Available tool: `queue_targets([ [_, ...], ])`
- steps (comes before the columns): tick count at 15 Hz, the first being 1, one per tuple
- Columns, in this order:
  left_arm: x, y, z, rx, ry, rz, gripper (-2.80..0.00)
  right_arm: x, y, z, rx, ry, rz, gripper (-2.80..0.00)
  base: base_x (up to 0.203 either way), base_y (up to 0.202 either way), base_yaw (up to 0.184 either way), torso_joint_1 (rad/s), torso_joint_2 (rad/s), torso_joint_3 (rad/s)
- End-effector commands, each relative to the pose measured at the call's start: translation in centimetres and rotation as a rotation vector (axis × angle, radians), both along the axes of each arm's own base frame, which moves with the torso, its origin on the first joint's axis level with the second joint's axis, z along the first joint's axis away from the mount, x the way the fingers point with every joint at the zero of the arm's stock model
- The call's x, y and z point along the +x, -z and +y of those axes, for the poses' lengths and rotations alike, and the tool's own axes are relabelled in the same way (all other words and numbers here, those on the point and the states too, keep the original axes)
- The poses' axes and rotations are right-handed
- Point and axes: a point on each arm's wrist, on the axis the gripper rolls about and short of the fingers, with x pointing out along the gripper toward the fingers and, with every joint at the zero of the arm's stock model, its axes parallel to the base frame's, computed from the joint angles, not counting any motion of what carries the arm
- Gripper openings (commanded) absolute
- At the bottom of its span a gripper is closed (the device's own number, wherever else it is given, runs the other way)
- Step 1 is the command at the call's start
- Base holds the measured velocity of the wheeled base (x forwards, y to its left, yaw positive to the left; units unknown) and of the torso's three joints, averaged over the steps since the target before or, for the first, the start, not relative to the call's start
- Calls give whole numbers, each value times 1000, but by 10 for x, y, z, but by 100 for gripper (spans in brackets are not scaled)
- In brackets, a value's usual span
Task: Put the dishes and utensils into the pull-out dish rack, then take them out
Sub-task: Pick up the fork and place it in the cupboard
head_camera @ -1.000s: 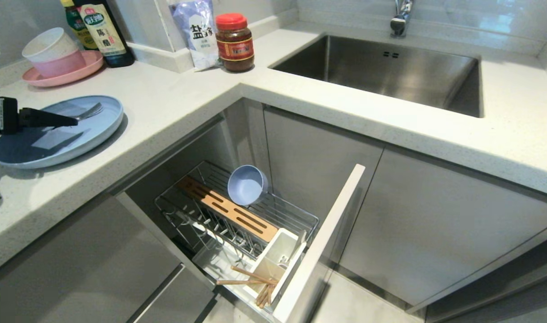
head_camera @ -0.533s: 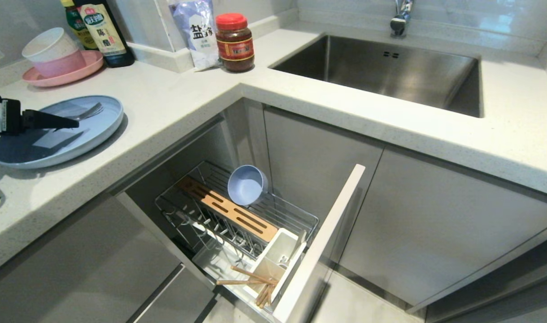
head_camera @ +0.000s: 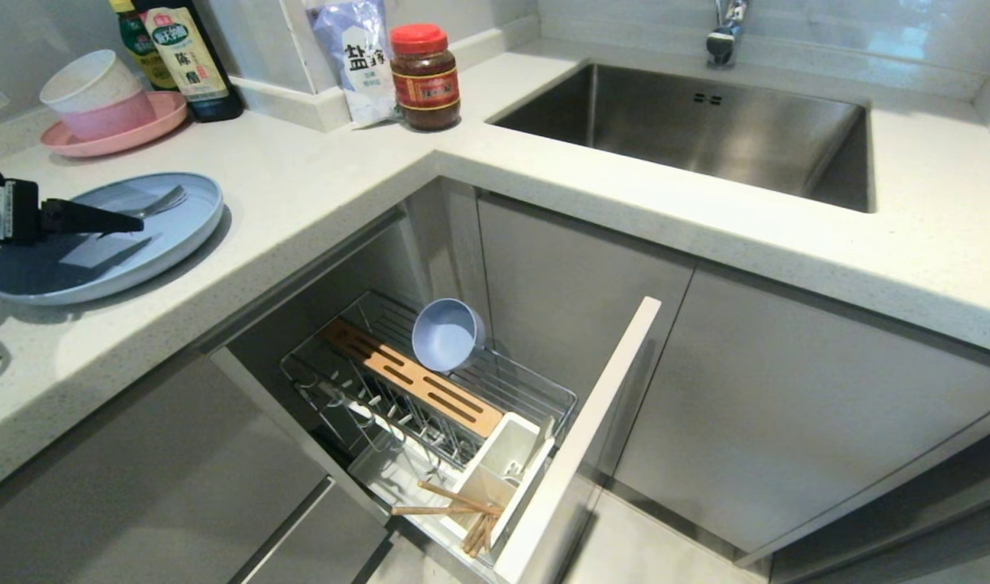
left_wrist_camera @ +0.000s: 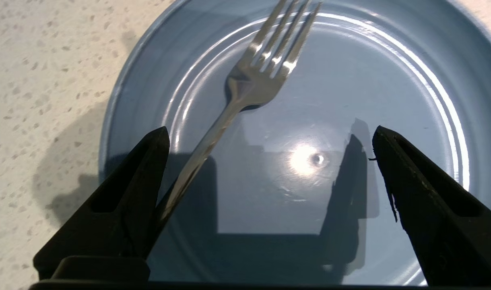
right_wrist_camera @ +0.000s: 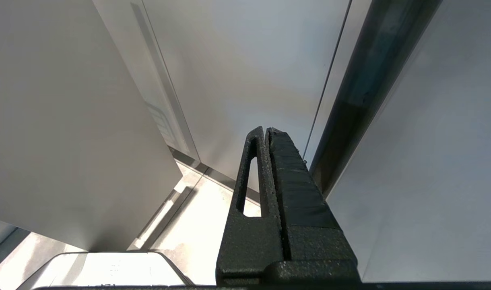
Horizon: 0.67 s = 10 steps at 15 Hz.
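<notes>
Loading half done: bowl [head_camera: 446,333] and chopsticks [head_camera: 462,513] in rack [head_camera: 544,397]; our left gripper [left_wrist_camera: 269,161], wide open, empty, straddles fork [left_wrist_camera: 245,92] on plate [head_camera: 178,235] at ten o'clock; right gripper [right_wrist_camera: 267,133] closed, empty.

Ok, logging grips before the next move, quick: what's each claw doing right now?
Left claw: open, empty, hovering over the blue plate with the fork between its fingers.
Right claw: shut, empty, parked by the cabinet fronts.
</notes>
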Motion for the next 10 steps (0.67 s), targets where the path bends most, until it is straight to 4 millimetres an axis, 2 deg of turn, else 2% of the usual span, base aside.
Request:
queue_targets([
  [1, 1, 1, 1, 12, -18, 11, 0, 0, 1, 0, 0, 0, -4, -280, 0, 0, 0, 0, 0, 0],
  [10, 2, 2, 0, 15, -19, 14, 0, 0, 1, 0, 0, 0, -4, -280, 0, 0, 0, 0, 0, 0],
])
